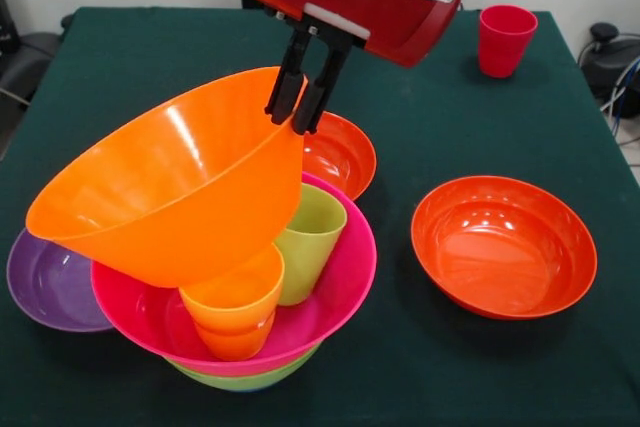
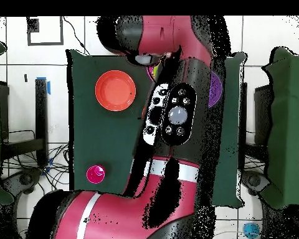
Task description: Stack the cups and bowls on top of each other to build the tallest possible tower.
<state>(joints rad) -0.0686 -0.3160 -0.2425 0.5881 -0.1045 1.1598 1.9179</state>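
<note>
The gripper (image 1: 297, 107) pinches the tilted orange bowl's (image 1: 170, 182) rim at centre frame, above the magenta bowl (image 1: 335, 292) holding two cups.

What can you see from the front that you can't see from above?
Only the front view shows the hand pinching the rim of the tilted orange bowl, and the pile below it: the yellow-orange cup and green cup in the magenta bowl. Only the overhead view shows the arm's button panel. Both show the red-orange bowl, the red cup and the green table.
</note>
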